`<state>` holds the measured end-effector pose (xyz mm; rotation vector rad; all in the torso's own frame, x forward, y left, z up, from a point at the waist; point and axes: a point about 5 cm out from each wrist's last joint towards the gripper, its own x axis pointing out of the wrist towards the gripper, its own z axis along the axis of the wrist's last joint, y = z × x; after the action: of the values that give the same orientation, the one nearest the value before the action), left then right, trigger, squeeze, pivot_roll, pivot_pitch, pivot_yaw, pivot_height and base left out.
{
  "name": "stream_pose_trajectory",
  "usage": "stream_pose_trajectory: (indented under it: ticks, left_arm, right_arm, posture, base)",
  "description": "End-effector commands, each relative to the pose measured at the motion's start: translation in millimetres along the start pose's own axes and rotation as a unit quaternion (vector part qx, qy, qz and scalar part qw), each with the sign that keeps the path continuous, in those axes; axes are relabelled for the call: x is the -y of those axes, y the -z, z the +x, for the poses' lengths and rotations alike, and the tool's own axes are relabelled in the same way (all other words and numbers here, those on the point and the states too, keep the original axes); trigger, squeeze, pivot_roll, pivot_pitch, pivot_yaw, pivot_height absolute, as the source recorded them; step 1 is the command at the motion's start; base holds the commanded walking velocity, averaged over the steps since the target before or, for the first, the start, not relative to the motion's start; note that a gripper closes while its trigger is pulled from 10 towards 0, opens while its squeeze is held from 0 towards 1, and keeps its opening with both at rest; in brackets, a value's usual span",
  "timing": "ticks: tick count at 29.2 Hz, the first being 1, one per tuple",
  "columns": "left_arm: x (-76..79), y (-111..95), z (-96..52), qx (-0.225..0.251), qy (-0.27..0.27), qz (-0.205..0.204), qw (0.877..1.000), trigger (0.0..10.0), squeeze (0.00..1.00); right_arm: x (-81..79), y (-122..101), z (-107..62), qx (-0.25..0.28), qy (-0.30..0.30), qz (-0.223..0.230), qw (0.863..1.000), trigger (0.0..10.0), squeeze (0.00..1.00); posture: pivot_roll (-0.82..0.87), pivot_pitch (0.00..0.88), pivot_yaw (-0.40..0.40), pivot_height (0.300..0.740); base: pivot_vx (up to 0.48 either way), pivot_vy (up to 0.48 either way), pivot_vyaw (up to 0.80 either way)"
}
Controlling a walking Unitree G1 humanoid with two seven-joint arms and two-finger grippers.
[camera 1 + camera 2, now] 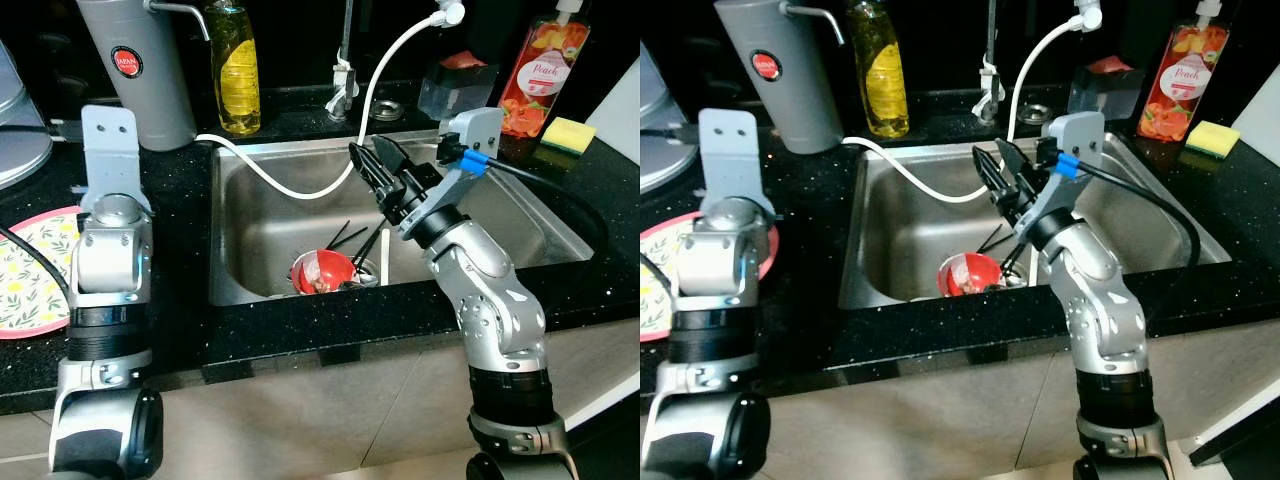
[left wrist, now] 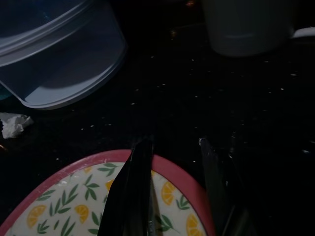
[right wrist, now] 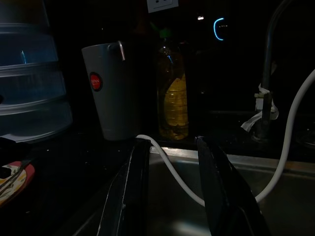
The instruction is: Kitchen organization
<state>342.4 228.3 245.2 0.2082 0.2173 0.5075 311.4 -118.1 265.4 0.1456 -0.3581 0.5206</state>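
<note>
The red-labelled soap bottle (image 1: 542, 75) reads "Peach"; the grey jug (image 1: 137, 70) has a red round badge reading "JAPAN".

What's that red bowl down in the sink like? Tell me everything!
The red bowl is small and round, shiny red outside and paler inside with some dark bits in it. It sits tipped toward the camera on the metal sink floor, near the front wall. Dark chopsticks lean beside it. Nothing is gripping it.
</note>
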Motion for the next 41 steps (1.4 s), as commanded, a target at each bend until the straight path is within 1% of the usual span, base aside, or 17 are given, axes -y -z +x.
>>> stream_pose_trajectory:
  ticks: [1, 4, 7, 12, 16, 19, 21, 23, 27, 30, 32, 34, 35, 37, 38, 39, 41]
  left_arm:
    - [-5.6, -3, 1.4, 0.015, -0.018, 0.02, 1.0, 10.0, 0.0]
    - [1.5, -20, -4.3, 0.103, 0.001, 0.095, 0.99, 10.0, 0.0]
    - [15.7, -31, -13.6, 0.155, 0.055, 0.109, 0.98, 10.0, 0.0]
    - [37.9, -43, -34.1, 0.224, 0.161, 0.105, 0.955, 10.0, 0.0]
    - [48.0, -51, -51.2, 0.245, 0.252, 0.046, 0.935, 10.0, 0.0]
    - [48.8, -57, -59.3, 0.257, 0.306, 0.005, 0.917, 10.0, 0.0]
    - [50.8, -55, -63.8, 0.26, 0.353, 0.008, 0.899, 10.0, 0.0]
    - [51.5, -54, -64.8, 0.261, 0.361, 0.017, 0.895, 10.0, 0.0]
    - [60.3, -36, -83.4, 0.27, 0.444, 0.092, 0.849, 10.0, 0.0]
    - [64.2, -31, -92.3, 0.269, 0.47, 0.103, 0.834, 10.0, 0.0]
    - [64.3, -31, -92.5, 0.27, 0.471, 0.103, 0.834, 10.0, 0.0]
    - [63.0, -36, -82.1, 0.259, 0.43, 0.07, 0.862, 10.0, 0.0]
    - [56.8, -43, -67.9, 0.252, 0.363, 0.039, 0.896, 10.0, 0.0]
    - [43.8, -48, -47.7, 0.231, 0.258, 0.009, 0.938, 10.0, 0.0]
    - [43.8, -48, -47.7, 0.231, 0.258, 0.009, 0.938, 10.0, 0.0]
    - [29.9, -48, -34.7, 0.215, 0.173, 0.011, 0.961, 10.0, 0.0]
    - [20.3, -46, -27.8, 0.196, 0.131, 0.008, 0.972, 10.0, 0.0]
  right_arm:
    - [1.6, 1, 0.9, -0.003, 0.005, -0.002, 1.0, 10.0, 0.0]
    - [10.6, 2, 1.7, -0.005, 0.044, -0.011, 0.999, 10.0, 0.0]
    - [26.6, 1, 1.9, -0.007, 0.101, -0.015, 0.995, 10.0, 0.0]
    - [65.2, 4, -5.8, -0.03, 0.236, -0.032, 0.971, 10.0, 0.0]
    - [84.4, 1, -16.8, -0.031, 0.292, -0.038, 0.955, 10.0, 0.0]
    - [76.3, -3, -16.5, -0.034, 0.255, -0.09, 0.962, 10.0, 0.0]
    - [56.1, 0, -13.6, -0.048, 0.176, -0.133, 0.974, 10.0, 0.0]
    - [52.0, 0, -13.3, -0.051, 0.16, -0.135, 0.977, 10.0, 0.0]
    - [33.3, 0, -11.7, -0.038, 0.12, -0.119, 0.985, 10.0, 0.0]
    - [32.3, -1, -11.2, -0.027, 0.128, -0.099, 0.986, 10.0, 0.0]
    - [32.3, -1, -11.1, -0.027, 0.128, -0.1, 0.986, 10.0, 0.0]
    - [31.8, -2, -9.4, -0.021, 0.134, -0.102, 0.986, 10.0, 0.0]
    - [31.2, -4, -7.7, -0.014, 0.135, -0.101, 0.986, 10.0, 0.0]
    - [30.2, -6, -5.5, -0.006, 0.135, -0.1, 0.986, 10.0, 0.0]
    - [30.2, -6, -5.5, -0.006, 0.135, -0.1, 0.986, 10.0, 0.0]
    - [30.0, -7, -4.7, -0.003, 0.134, -0.101, 0.986, 10.0, 0.0]
    - [30.2, -7, -4.7, -0.004, 0.133, -0.101, 0.986, 10.0, 0.0]
  posture:
    - [0.08, 0.022, 0.012, 0.74]
    - [0.08, 0.021, 0.013, 0.74]
    - [0.08, 0.018, 0.012, 0.74]
    - [0.08, 0.018, 0.012, 0.74]
    - [0.08, 0.015, 0.016, 0.74]
    - [0.08, 0.014, 0.018, 0.74]
    - [0.07, 0.012, 0.019, 0.74]
    - [0.07, 0.012, 0.019, 0.74]
    - [0.07, 0.004, 0.023, 0.74]
    - [0.07, 0.004, 0.023, 0.74]
    - [0.07, 0.004, 0.023, 0.74]
    - [0.07, 0.0, 0.025, 0.74]
    - [0.07, 0.0, 0.026, 0.74]
    - [0.07, 0.0, 0.027, 0.74]
    - [0.07, 0.0, 0.027, 0.74]
    - [0.07, 0.0, 0.027, 0.74]
    - [0.07, 0.0, 0.026, 0.74]
  base:
    - [0.0, 0.0, 0.0]
    - [0.0, 0.0, 0.0]
    - [0.0, 0.0, 0.0]
    - [0.0, 0.0, 0.0]
    - [0.0, 0.0, 0.0]
    - [0.0, 0.0, 0.0]
    - [0.0, 0.0, 0.0]
    - [0.0, 0.0, 0.0]
    - [0.0, 0.0, 0.0]
    - [0.0, 0.0, 0.0]
    - [0.0, 0.0, 0.0]
    - [0.0, 0.0, 0.0]
    - [0.0, 0.0, 0.0]
    - [0.0, 0.0, 0.0]
    - [0.0, 0.0, 0.0]
    - [0.0, 0.0, 0.0]
    - [0.0, 0.0, 0.0]
